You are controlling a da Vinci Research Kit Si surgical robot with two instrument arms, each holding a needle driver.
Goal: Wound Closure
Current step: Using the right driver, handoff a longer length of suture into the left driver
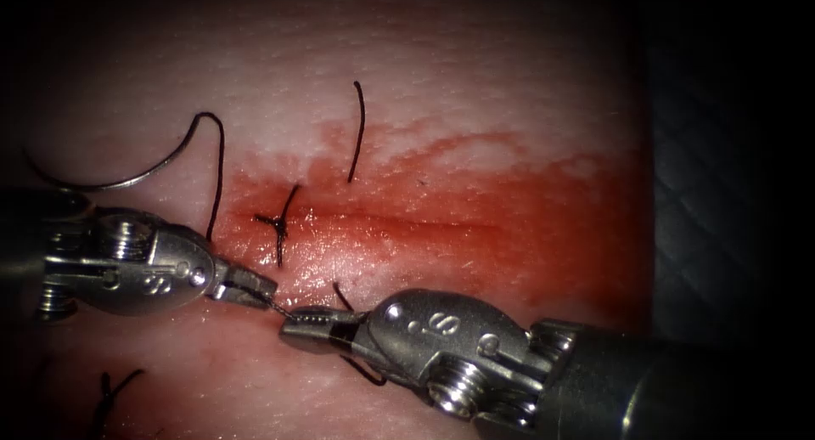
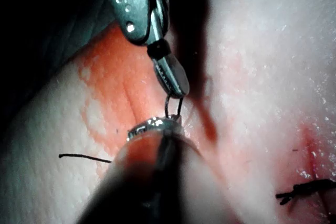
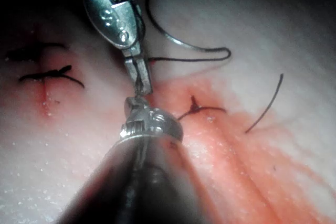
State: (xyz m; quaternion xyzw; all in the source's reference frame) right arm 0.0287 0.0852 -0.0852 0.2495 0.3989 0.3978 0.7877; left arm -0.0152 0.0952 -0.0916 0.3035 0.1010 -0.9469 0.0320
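The curved needle (image 1: pixel 127 182) lies free on the tissue (image 1: pixel 475 75), up and left of the cut (image 1: pixel 450 228), with no tool on it. From its tail the thread (image 1: pixel 220 164) runs down to my left tool (image 1: pixel 259 291), whose jaws are shut on it just below the cut's left end. My right tool (image 1: pixel 297 323) meets it tip to tip, shut on the same thread; a short strand (image 1: pixel 278 307) joins them. A tied knot (image 1: pixel 278 224) sits on the cut. The right wrist view shows the needle (image 3: pixel 181 45), the left tool (image 3: pixel 140 80) and the knot (image 3: pixel 194 106).
A short tail of thread (image 1: pixel 357 134) stands out of the skin above the cut. Red fluid (image 1: pixel 526 236) covers the tissue around the cut. Thread ends of another stitch (image 1: pixel 109 391) lie at the lower left. Older dark stitches (image 3: pixel 47 74) appear in the right wrist view.
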